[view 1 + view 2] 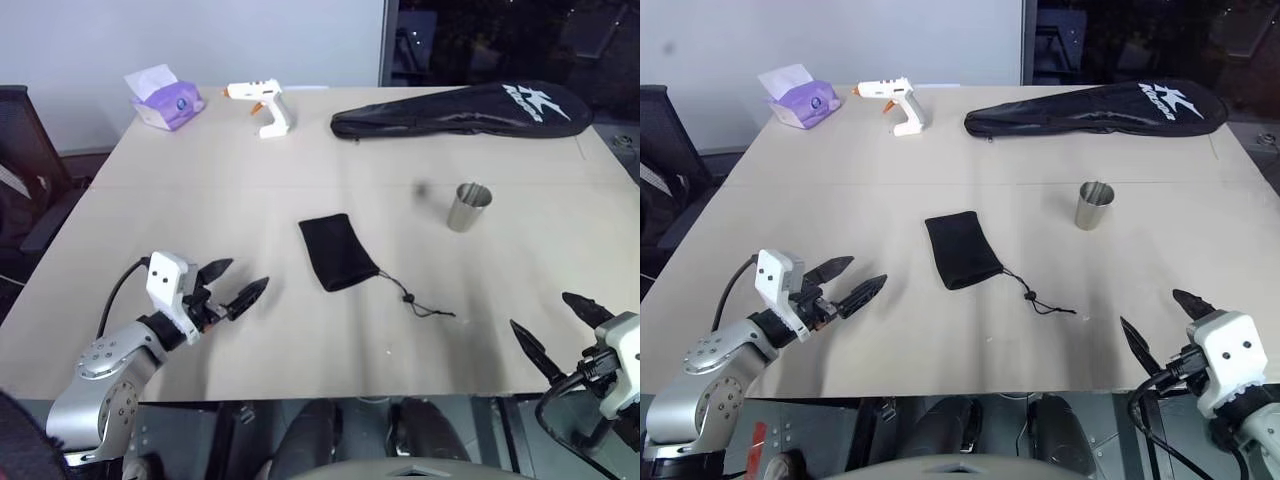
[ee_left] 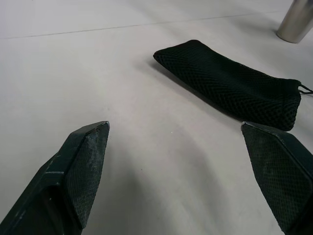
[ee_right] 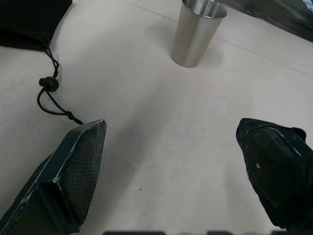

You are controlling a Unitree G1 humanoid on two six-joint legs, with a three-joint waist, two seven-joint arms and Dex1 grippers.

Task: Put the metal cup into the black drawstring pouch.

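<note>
Task not yet begun: the small shiny steel metal cup (image 1: pixel 467 207) stands upright on the beige tabletop (image 1: pixel 200 200), well apart from the flat black drawstring pouch (image 1: pixel 337 252), while my left end effector (image 1: pixel 232 288) and right end effector (image 1: pixel 560 325) hover empty, fingers spread wide.

Beige table (image 1: pixel 200 190), metal cup (image 1: pixel 467 207), black drawstring pouch (image 1: pixel 337 251), racket bag (image 1: pixel 465 110), glue gun (image 1: pixel 262 104), tissue pack (image 1: pixel 165 101)
</note>
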